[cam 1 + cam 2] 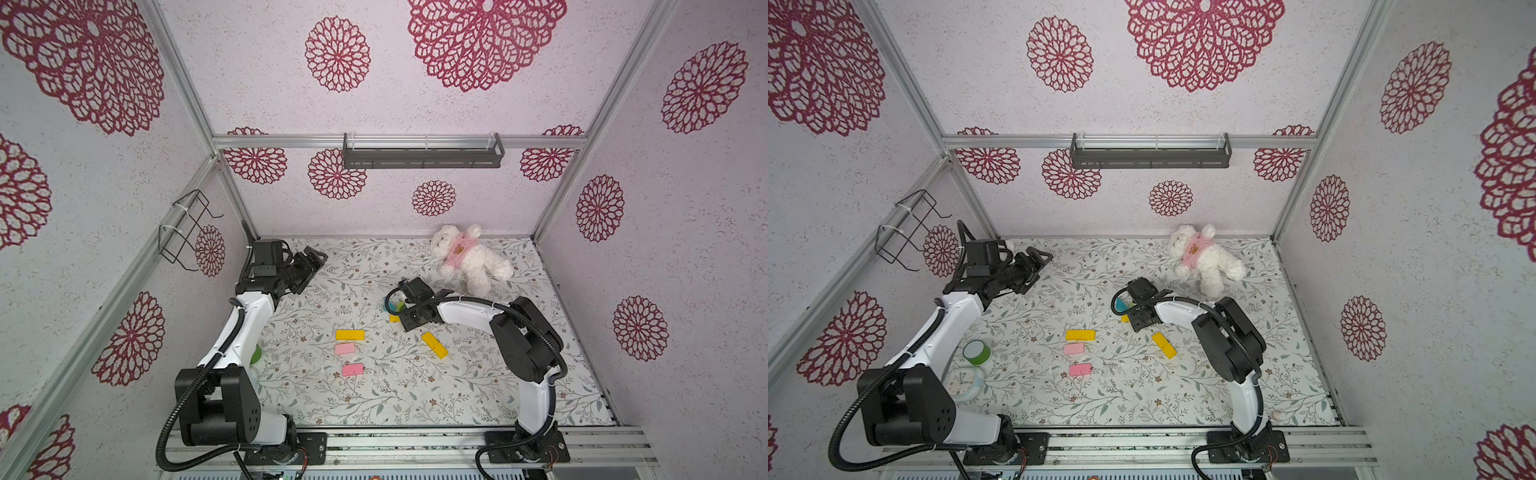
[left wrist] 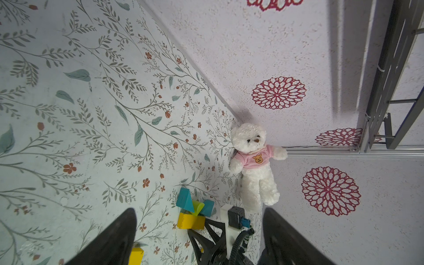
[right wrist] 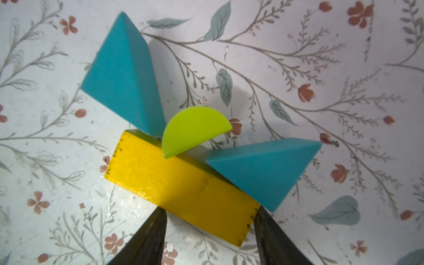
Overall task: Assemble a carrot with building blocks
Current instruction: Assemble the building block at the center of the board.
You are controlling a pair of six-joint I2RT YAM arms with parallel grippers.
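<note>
Two fingers (image 3: 146, 241) of the right gripper (image 3: 209, 208) stand apart, flanking one end of the yellow bar (image 3: 160, 174). It lies on the table (image 3: 344, 57) against teal triangles (image 3: 124, 75) and a green half-disc (image 3: 195, 128). Whether they clamp it I cannot tell. Probably light, stiff, slick: pinch its long sides mid-length.

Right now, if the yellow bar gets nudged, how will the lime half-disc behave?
Probably rigid: the lime half-disc keeps crisp edges. It seems to lean over the yellow bar between the teal triangles, so a nudge likely slides or topples it. Its curved edge might let it rock.
</note>
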